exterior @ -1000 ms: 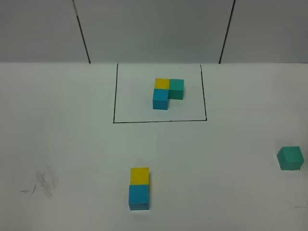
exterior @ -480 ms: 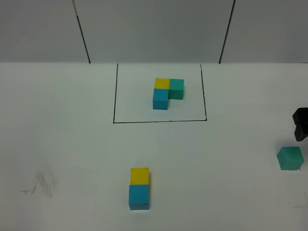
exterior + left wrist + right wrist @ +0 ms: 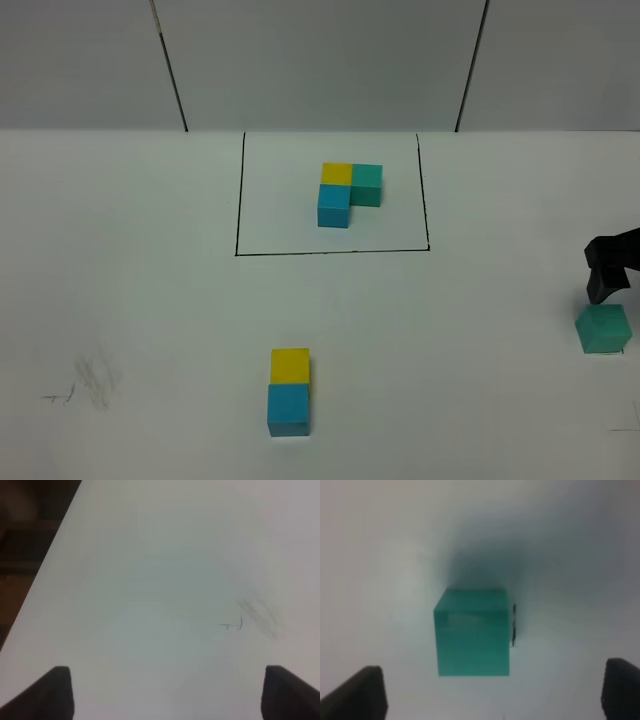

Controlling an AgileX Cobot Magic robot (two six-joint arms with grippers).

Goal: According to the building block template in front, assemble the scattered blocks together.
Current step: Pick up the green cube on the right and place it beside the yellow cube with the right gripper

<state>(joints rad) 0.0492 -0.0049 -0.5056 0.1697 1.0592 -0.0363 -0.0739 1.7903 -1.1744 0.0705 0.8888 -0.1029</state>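
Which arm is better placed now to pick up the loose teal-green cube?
Right. The right gripper hangs open over the teal-green cube; the left gripper faces only scribbled table.

A white table bears a faint grey scribble smudge near its front left.

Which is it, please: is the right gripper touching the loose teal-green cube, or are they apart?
Apart. The right wrist view shows bare table between the teal-green cube and each finger of the open right gripper.
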